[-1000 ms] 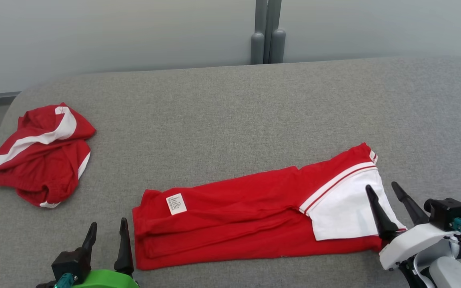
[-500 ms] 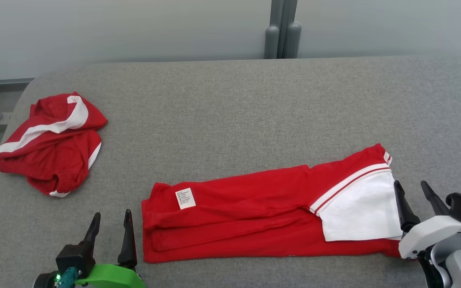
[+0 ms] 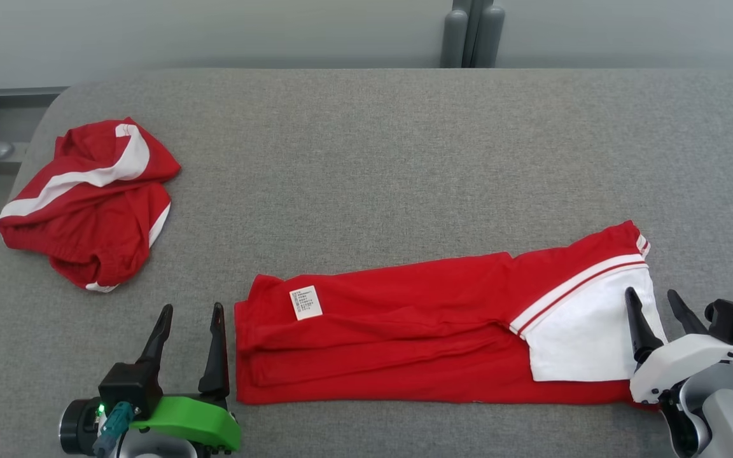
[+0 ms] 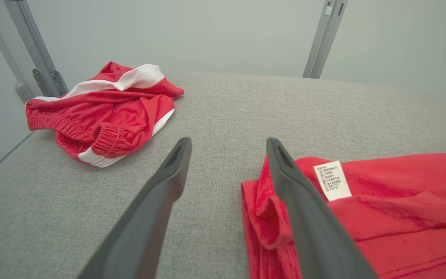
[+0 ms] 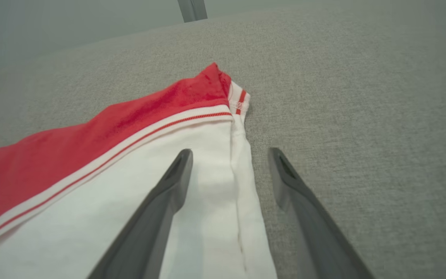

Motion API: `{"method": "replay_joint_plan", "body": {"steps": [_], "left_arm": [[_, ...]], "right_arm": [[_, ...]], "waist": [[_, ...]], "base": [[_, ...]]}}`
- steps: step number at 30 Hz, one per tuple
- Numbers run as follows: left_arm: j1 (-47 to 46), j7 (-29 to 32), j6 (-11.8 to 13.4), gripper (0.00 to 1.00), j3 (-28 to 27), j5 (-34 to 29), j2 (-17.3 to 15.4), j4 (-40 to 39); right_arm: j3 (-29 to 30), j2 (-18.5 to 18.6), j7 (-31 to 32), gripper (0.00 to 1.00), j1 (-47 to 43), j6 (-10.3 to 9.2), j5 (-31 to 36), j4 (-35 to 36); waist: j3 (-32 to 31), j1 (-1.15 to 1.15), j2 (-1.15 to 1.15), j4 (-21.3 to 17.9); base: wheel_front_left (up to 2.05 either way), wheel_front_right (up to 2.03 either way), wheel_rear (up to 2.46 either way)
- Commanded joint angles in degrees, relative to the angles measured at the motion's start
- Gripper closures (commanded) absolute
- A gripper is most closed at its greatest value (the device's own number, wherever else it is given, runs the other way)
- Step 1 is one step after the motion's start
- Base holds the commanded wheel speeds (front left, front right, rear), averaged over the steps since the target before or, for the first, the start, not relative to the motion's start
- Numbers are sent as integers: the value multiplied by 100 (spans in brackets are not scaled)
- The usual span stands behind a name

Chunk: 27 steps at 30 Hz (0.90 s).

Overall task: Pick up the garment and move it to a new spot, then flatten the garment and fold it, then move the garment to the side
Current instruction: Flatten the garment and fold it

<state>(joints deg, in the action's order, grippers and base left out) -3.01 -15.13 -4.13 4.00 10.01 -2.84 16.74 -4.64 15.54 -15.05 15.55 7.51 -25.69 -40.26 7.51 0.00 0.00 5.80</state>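
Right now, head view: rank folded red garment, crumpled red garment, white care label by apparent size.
1. folded red garment: largest.
2. crumpled red garment: clearly smaller, though bunched up and farther from the camera.
3. white care label: smallest by far.

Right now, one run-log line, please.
red garment: folded strip, flat | left gripper: open, beside label end | right gripper: open, over white end | red shorts: crumpled, far left
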Motion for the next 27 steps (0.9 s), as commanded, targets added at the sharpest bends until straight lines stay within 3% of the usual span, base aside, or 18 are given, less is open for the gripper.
{"method": "replay_joint_plan", "body": {"steps": [1, 13, 20, 21, 22, 23, 24, 25, 27], "left_arm": [[-83, 3, -21, 0, 30, -5, -15, -37], [-147, 3, -39, 0, 189, -24, -14, -65], [-176, 3, -45, 0, 197, -25, -14, -77], [-180, 3, -42, 0, 197, -21, -14, -79], [-181, 3, -38, 0, 194, 8, -14, -79], [-181, 3, -36, 0, 195, 28, -14, -75], [-180, 3, -34, 0, 197, 33, -14, -72], [-179, 3, -32, 0, 199, 32, -14, -70], [-167, 3, -27, 0, 202, 33, -14, -67]], "right_arm": [[-44, 1, -15, 0, 70, -5, -70, -125], [-103, -109, -1, 0, 200, -6, -256, -738], [-579, -292, 41, 0, 211, 3, -575, -1041], [-670, -318, 42, 21, 219, 13, -655, -1028], [-759, -325, 42, 55, 226, 18, -724, -1019], [-856, -342, 43, 69, 230, 19, -809, -1011], [-946, -343, 46, 91, 234, 19, -878, -994], [-1047, -325, 46, 100, 237, 19, -944, -971], [-1203, -293, 45, 100, 232, 17, -1113, -951]], "waist": [[68, 0, 0, 61], [139, 0, 0, 105], [184, 0, 0, 120], [185, 0, 0, 120], [181, 0, 0, 120], [176, 0, 0, 120], [169, 0, 0, 121], [158, 0, 0, 123], [132, 0, 0, 125]], "base": [[0, 0, 0], [0, 0, 0], [0, 0, 0], [0, 0, 0], [0, 0, 0], [0, 0, 0], [0, 0, 0], [0, 0, 0], [0, 0, 0]]}}
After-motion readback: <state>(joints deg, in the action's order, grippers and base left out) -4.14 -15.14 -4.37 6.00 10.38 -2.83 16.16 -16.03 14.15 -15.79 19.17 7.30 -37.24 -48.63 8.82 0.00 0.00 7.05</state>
